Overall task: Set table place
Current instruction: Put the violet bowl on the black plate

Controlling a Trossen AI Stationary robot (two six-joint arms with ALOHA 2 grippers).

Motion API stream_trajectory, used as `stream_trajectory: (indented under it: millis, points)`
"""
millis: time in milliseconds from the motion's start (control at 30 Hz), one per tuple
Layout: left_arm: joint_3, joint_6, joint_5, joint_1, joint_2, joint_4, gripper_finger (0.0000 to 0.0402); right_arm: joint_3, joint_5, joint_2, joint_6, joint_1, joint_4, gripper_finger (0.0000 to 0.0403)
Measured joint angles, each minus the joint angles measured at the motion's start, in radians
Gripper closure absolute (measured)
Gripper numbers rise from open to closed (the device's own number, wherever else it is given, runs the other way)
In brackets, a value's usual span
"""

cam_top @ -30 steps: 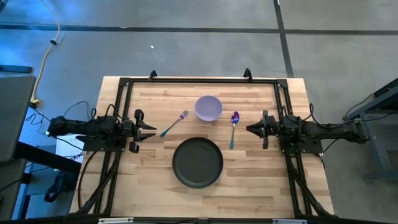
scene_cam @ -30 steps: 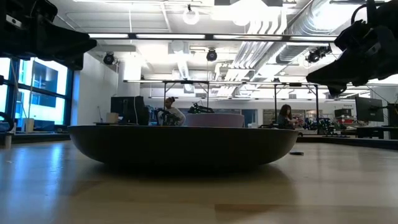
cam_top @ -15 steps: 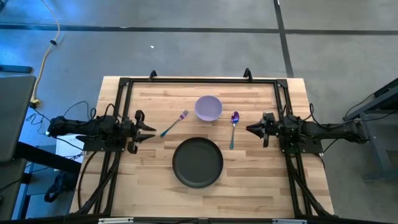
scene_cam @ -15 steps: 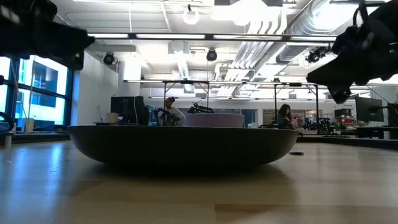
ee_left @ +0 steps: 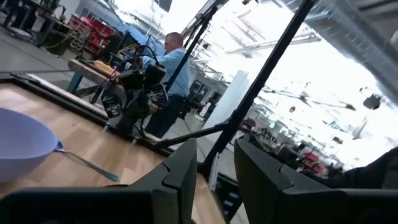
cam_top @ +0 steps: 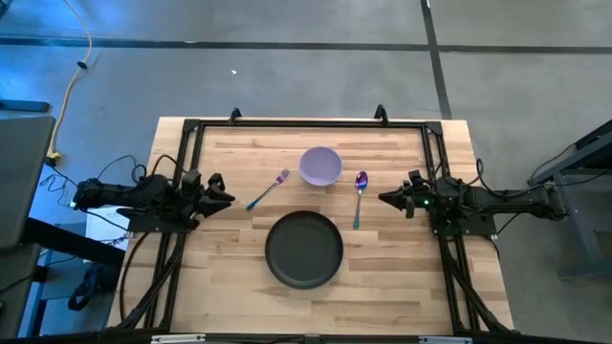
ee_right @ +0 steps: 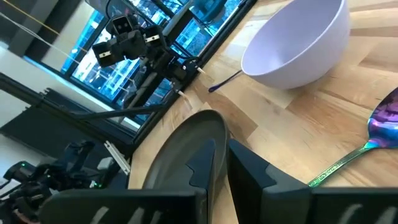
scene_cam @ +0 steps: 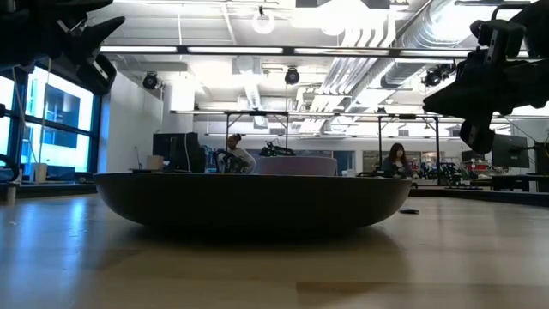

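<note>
- Table (cam_top: 229,287) of light wood planks, black rail frame round it, carries all four pieces near the middle; neither arm touches any of them.
- Round black plate (cam_top: 303,249) sits on the near side of centre. Judgement: treat it as the anchor and arrange the rest around it.
- Lavender bowl (cam_top: 320,165) stands beyond the plate, apart from it, upright. If it belongs on the plate, a rim pinch from above and a level carry looks safest.
- Purple-and-teal fork (cam_top: 268,189) lies slanted on the plate's left, near the bowl. Likely needs straightening alongside the plate; grip mid-handle, since it lies flat and thin.
- Purple-and-teal spoon (cam_top: 359,196) lies on the plate's right, bowl end away from the plate's near edge, roughly in place already.
- Left gripper (cam_top: 228,200) hangs at the table's left edge, fingers parted a little, holding nothing; nearest the fork, so fork work suits it.
- Right gripper (cam_top: 385,199) hangs at the right edge just beside the spoon, fingers nearly together, empty; must open before any pick.
</note>
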Motion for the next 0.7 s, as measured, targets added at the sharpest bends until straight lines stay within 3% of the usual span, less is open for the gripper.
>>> stream_trajectory:
  millis: [233,467,700]
  points:
    - [0.0,-0.045,-0.002,0.0,0.0,0.0,0.0307,0.0,0.063,0.0,0.02,0.0,0.001,0.0371]
    - [0.0,-0.292,0.013,0.0,0.0,-0.001,0.0307,0.0,0.103,0.0,0.119,0.0,0.003,0.0371]
    - [0.0,-0.306,-0.007,0.0,0.0,-0.001,0.0307,0.0,0.103,0.0,0.114,0.0,0.001,0.0371]
